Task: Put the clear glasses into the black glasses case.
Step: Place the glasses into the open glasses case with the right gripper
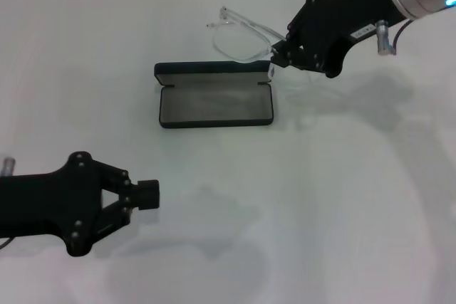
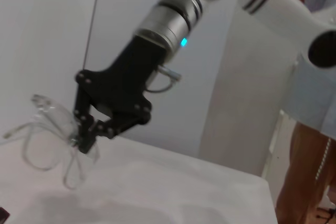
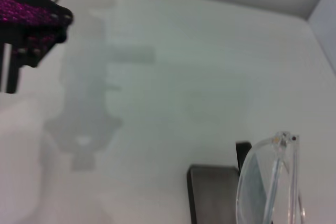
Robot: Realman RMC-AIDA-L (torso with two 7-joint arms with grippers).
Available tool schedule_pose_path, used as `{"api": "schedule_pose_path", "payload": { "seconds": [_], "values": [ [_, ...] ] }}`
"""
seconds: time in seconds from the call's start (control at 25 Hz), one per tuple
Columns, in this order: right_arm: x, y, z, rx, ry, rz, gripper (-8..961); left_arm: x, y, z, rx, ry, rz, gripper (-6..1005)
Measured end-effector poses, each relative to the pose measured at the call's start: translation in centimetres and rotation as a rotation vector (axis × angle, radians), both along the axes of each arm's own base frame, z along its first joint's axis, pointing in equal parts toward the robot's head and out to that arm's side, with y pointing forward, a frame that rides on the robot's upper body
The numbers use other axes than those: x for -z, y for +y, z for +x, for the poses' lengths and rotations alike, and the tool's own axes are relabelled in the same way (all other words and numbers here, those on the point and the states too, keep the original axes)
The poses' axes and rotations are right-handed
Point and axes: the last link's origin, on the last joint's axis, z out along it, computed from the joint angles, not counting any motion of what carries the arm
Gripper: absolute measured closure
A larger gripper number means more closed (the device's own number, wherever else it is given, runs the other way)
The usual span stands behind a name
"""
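Your clear glasses point(image 1: 242, 37) hang in the air just behind the far rim of the black glasses case point(image 1: 215, 95), pinched at the bridge by the right gripper point(image 1: 274, 53), whose fingers are pressed onto the frame. The case lies open on the white table point(image 1: 342, 197), grey lining up. Your left gripper point(image 1: 148, 194) is in the air near you, well apart from the case, its fingertips pressed together.

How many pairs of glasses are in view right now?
1. The clear glasses are pinched by the right gripper, lifted just behind the far edge of the open black glasses case. No other pair shows on the table.
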Motion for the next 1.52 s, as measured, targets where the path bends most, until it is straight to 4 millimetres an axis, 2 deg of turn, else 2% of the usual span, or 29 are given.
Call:
{"api": "schedule_pose_path", "payload": {
  "seconds": [0.32, 0.56, 1.04, 1.52],
  "values": [
    [1.9, 1.3, -1.7, -0.027, -0.176, -0.023, 900, 0.4, 0.1, 0.1, 0.006, 0.008, -0.004, 941],
    [3.9, 1.1, -1.7, -0.069, -0.27, -0.039, 900, 0.6, 0.2, 0.2, 0.005, 0.003, -0.005, 941],
    [7.3, 1.7, -1.2, -0.149, -0.312, 0.0, 900, 0.7, 0.5, 0.6, 0.016, 0.0, -0.006, 940],
    [9.3, 1.7, -1.2, -0.151, -0.259, 0.002, 901, 0.7, 0.7, 0.8, 0.024, 0.0, -0.008, 941]
  ]
}}
